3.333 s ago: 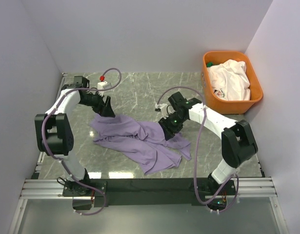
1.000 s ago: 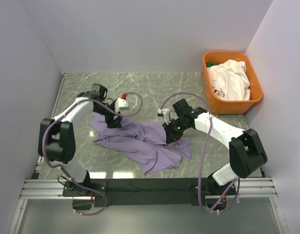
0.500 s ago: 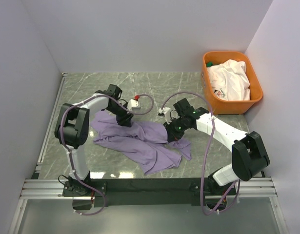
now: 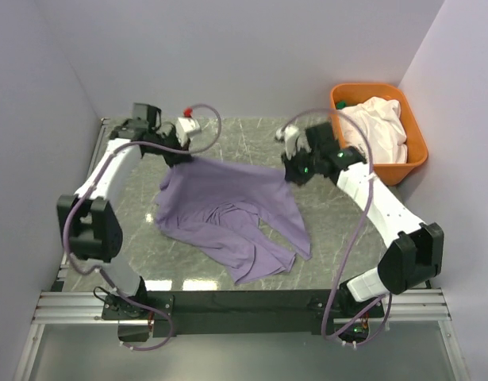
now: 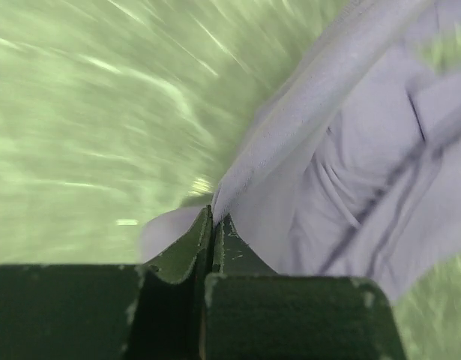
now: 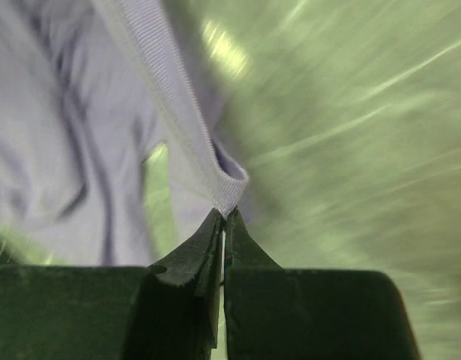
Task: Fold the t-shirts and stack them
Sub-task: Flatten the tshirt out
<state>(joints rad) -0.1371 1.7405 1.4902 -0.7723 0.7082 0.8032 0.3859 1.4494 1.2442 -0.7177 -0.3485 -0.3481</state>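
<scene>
Spreading out the lavender t-shirt [image 4: 228, 202] looks like the step in hand; no fold made, nothing stacked. Left gripper [image 4: 182, 157]: jaws pressed together, pinching one end of the shirt's upper edge. Right gripper [image 4: 290, 175]: jaws pressed together too, pinching a ribbed edge band [image 6: 170, 105] at the other end. That edge is stretched between the two grippers, raised over the far half of the marble table [image 4: 228, 131]. The rest of the shirt drapes down and bunches in wrinkles on the table toward the near side. White t-shirt [image 4: 374, 127] sits crumpled in the orange tub [image 4: 382, 171] at far right, well apart. Wrist views are blurred, so I can't tell whether it's hem or shoulders being held. The next move probably calls for both arms travelling together with even tension, lifting the cloth higher until the bunched lower part hangs clear of the table.
</scene>
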